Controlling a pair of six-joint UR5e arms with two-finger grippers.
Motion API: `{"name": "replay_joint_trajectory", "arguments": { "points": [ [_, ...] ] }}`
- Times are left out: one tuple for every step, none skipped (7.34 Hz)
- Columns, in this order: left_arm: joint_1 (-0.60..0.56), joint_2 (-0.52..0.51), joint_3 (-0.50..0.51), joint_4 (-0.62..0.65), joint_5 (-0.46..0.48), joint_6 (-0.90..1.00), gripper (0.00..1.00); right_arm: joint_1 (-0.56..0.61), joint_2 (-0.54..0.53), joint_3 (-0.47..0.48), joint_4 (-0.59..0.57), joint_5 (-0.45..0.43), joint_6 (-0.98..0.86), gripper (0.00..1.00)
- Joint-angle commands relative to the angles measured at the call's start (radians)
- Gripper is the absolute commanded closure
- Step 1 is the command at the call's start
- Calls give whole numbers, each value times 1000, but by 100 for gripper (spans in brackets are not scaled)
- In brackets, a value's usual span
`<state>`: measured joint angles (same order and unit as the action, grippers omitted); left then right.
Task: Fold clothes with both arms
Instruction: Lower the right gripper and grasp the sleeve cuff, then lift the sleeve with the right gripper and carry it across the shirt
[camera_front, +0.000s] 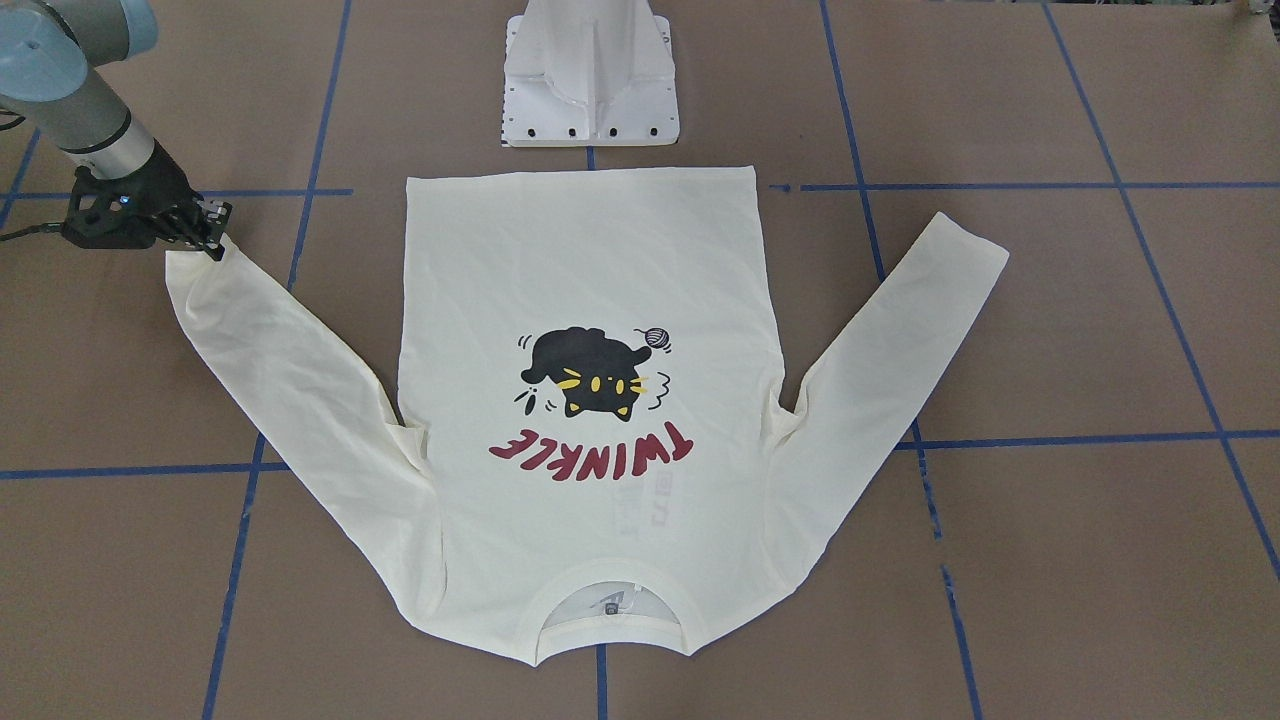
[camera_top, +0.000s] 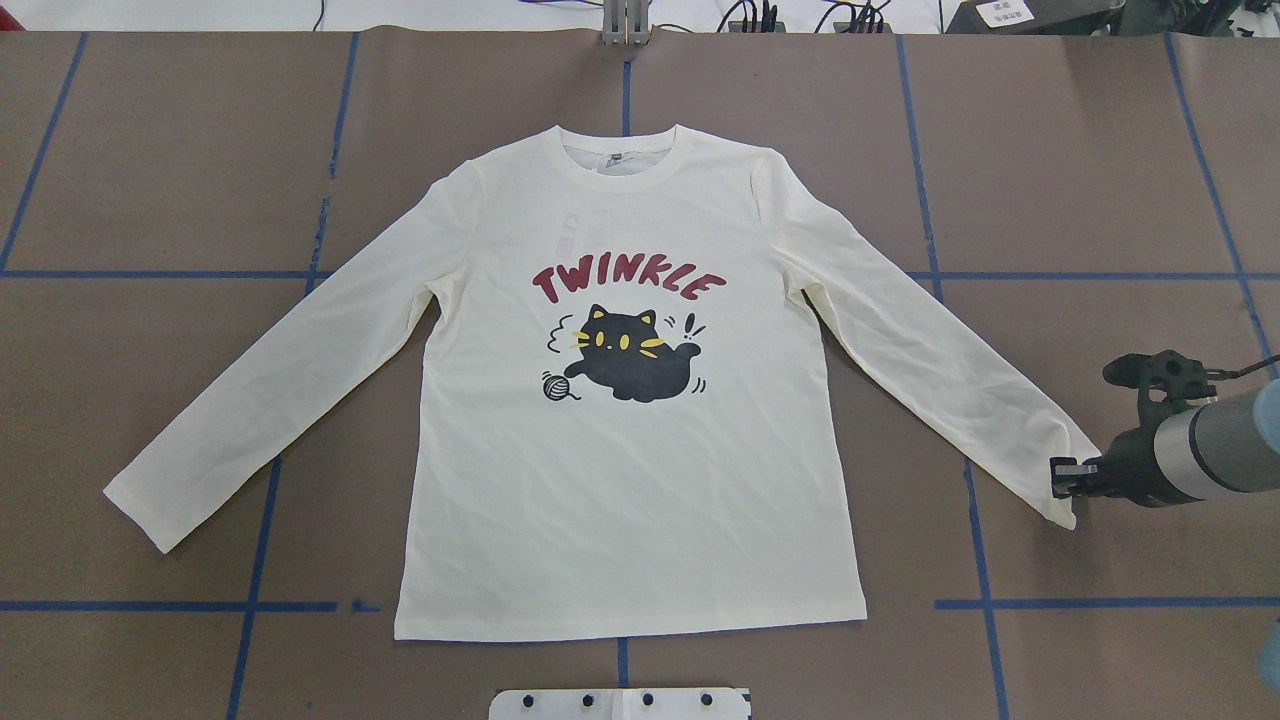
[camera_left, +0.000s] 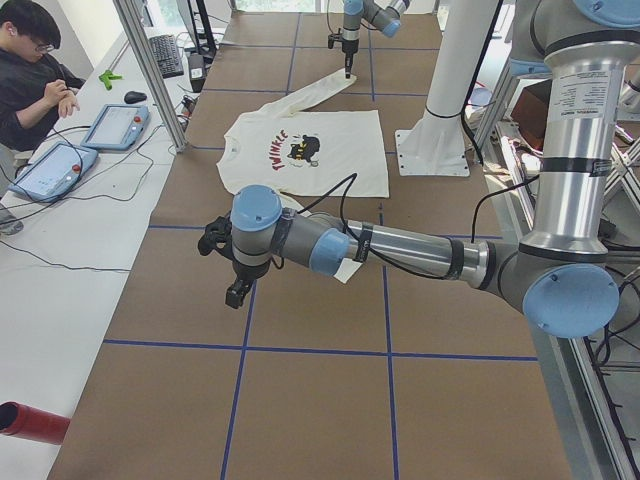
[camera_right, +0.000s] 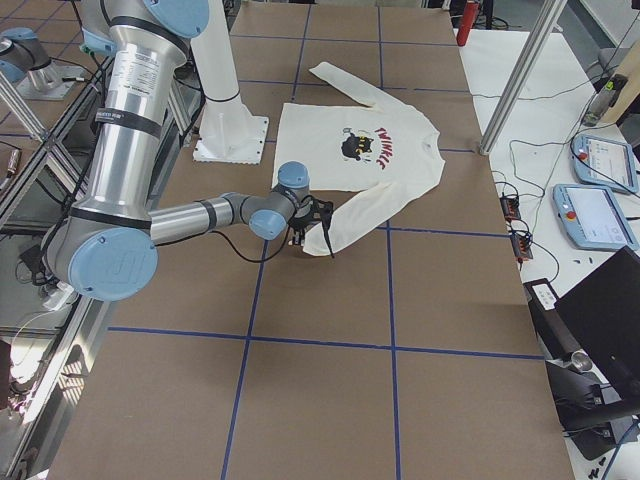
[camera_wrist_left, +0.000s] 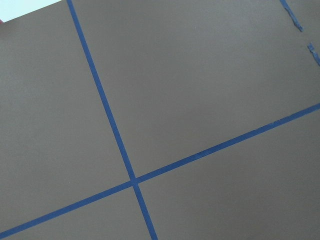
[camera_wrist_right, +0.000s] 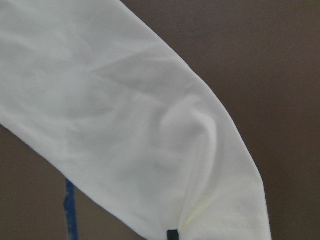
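The cream long-sleeved shirt (camera_top: 620, 480) lies flat and print-up on the brown table, both sleeves spread out, collar away from the robot. My right gripper (camera_top: 1066, 484) sits at the cuff of the sleeve on my right, also seen in the front-facing view (camera_front: 212, 238). In the right wrist view the sleeve (camera_wrist_right: 125, 125) puckers up into a black fingertip (camera_wrist_right: 172, 234), so the gripper is shut on the cuff. My left gripper (camera_left: 237, 293) hangs over bare table beyond the other sleeve. It appears only in the exterior left view, so I cannot tell its state. The left wrist view shows only table and tape.
The white pedestal base (camera_front: 590, 80) stands just behind the shirt's hem. Blue tape lines (camera_wrist_left: 115, 130) grid the table. A person (camera_left: 30, 70) sits at a side desk with two tablets (camera_left: 115, 125). A red cylinder (camera_left: 30, 422) lies off the table's corner.
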<state>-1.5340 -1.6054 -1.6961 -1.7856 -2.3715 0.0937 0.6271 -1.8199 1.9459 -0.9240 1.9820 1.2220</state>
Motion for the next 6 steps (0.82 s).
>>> {"name": "replay_joint_trajectory", "arguments": {
  "points": [
    [0, -2, 3, 0, 0, 0, 0, 25, 122, 13, -27, -2, 2, 100],
    [0, -2, 4, 2, 0, 0, 0, 40, 233, 2, -108, -3, 1, 100],
    [0, -2, 4, 2, 0, 0, 0, 60, 363, -7, -237, -3, -2, 100],
    [0, -2, 6, 2, 0, 0, 0, 77, 508, -77, -302, -3, -1, 100],
    [0, -2, 7, 0, 0, 0, 0, 100, 643, -191, -305, -2, 1, 100],
    [0, -2, 6, 2, 0, 0, 0, 139, 754, -300, -305, 14, 2, 100]
  ]
}}
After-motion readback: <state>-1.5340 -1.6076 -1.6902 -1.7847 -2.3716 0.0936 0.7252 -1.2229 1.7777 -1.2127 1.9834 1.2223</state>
